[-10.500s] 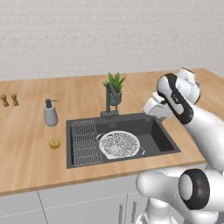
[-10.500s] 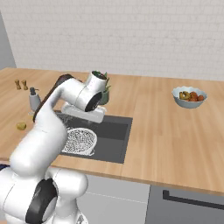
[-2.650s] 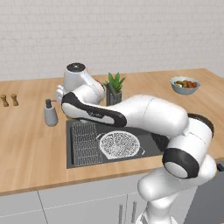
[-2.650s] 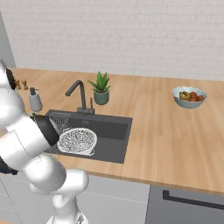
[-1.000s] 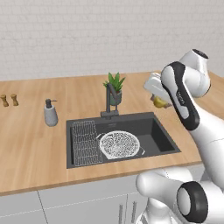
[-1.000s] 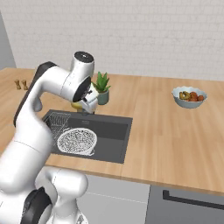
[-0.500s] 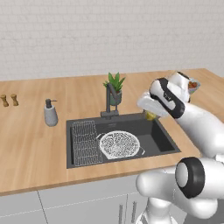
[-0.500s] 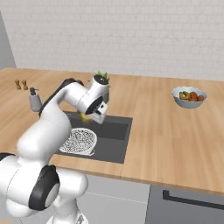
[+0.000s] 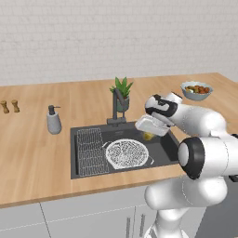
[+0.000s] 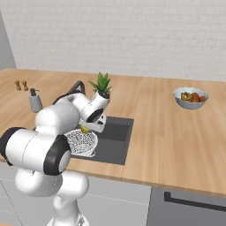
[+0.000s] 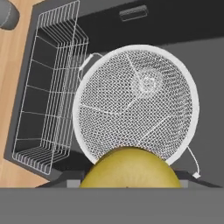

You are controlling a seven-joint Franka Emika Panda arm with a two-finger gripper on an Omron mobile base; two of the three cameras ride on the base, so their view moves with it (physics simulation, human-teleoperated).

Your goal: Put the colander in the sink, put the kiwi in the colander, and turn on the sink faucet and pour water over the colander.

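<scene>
I had the pincer (image 9: 148,134) pinching the kiwi (image 11: 129,168) above the sink (image 9: 83,168), just past the colander (image 11: 136,103) rim at 6 o'clock in hand view, w/ the colander beside the wire rack (image 11: 51,89), prob. lined up for a drop-in.
</scene>
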